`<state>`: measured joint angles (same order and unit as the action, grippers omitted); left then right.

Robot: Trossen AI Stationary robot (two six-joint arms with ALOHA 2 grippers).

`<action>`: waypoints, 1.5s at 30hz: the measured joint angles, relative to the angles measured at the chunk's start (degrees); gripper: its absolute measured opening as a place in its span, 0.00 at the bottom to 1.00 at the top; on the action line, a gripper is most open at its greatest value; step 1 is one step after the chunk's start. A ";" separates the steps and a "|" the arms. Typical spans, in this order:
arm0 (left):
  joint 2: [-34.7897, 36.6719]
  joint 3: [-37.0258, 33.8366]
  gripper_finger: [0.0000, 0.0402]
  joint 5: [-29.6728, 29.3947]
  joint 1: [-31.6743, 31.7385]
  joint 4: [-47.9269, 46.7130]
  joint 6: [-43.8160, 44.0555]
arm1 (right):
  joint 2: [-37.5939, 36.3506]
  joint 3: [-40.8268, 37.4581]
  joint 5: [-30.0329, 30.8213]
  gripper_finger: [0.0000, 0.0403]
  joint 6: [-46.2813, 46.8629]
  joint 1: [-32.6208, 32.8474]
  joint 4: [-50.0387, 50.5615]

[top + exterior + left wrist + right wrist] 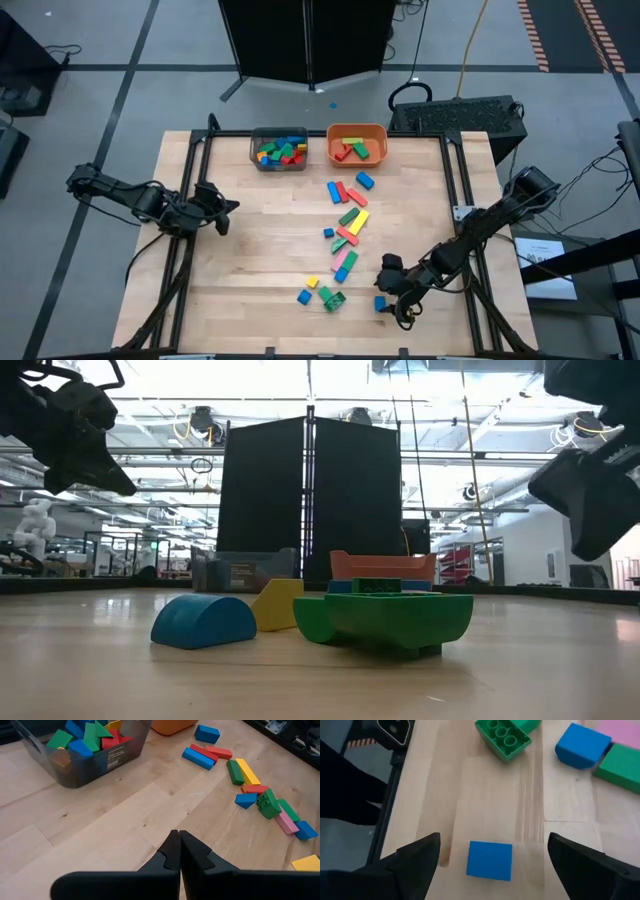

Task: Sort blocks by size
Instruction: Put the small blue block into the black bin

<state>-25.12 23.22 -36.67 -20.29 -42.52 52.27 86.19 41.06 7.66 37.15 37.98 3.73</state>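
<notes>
Right wrist view: the spread right claw [490, 857] straddles a blue cube [490, 861]; off-centre closing could knock it aside.

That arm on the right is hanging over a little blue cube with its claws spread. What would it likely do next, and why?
Probably lower straight down and close. The right gripper is open, its fingers either side of the small blue cube, which lies alone on the wooden table, apart from the green studded block. The left gripper waits shut at the table's left side.
</notes>
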 joint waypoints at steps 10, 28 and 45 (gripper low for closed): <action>0.00 0.00 0.00 0.00 0.01 0.00 0.26 | 2.35 -0.02 -0.22 0.89 3.22 0.17 1.66; 0.02 -0.02 0.00 0.00 -0.01 -0.02 1.53 | 12.96 4.73 1.04 0.87 9.31 1.16 5.18; 0.00 -0.02 0.00 0.24 0.01 -0.03 2.95 | 14.05 4.83 2.56 0.43 10.50 1.14 8.42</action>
<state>-25.12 23.20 -36.42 -20.27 -42.55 55.22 100.25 45.89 10.22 47.65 39.11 12.15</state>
